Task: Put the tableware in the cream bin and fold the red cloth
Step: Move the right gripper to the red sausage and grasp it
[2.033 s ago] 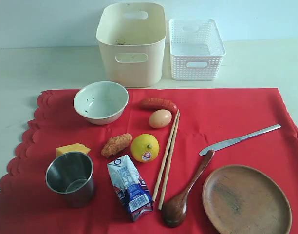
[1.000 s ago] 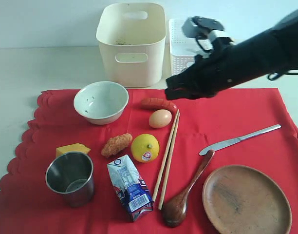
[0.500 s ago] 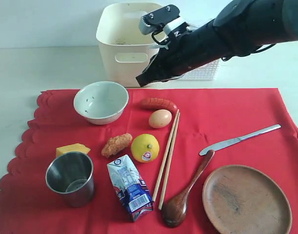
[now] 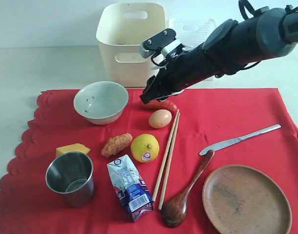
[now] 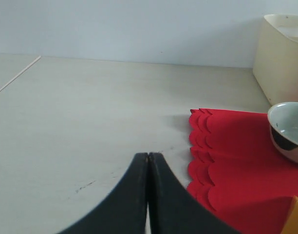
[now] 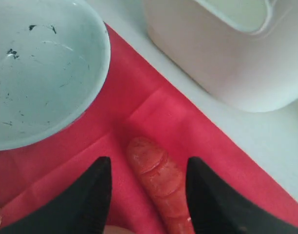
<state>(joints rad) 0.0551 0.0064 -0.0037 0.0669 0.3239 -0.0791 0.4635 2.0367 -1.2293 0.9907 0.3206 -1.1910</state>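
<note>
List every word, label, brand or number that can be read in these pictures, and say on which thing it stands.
Milk carton: blue and white print, too small and blurred to read.
Sticker on the lemon: too small to read.
No other writing is visible.

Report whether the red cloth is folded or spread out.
Spread out: the red cloth lies flat, its scalloped edge fully extended, no fold visible.

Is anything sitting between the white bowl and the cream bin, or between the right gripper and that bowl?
Nothing visible. Only bare red cloth and a strip of table lie between the bowl and the cream bin. The right gripper hangs open astride the sausage, beside the bowl, with just cloth between them.
</note>
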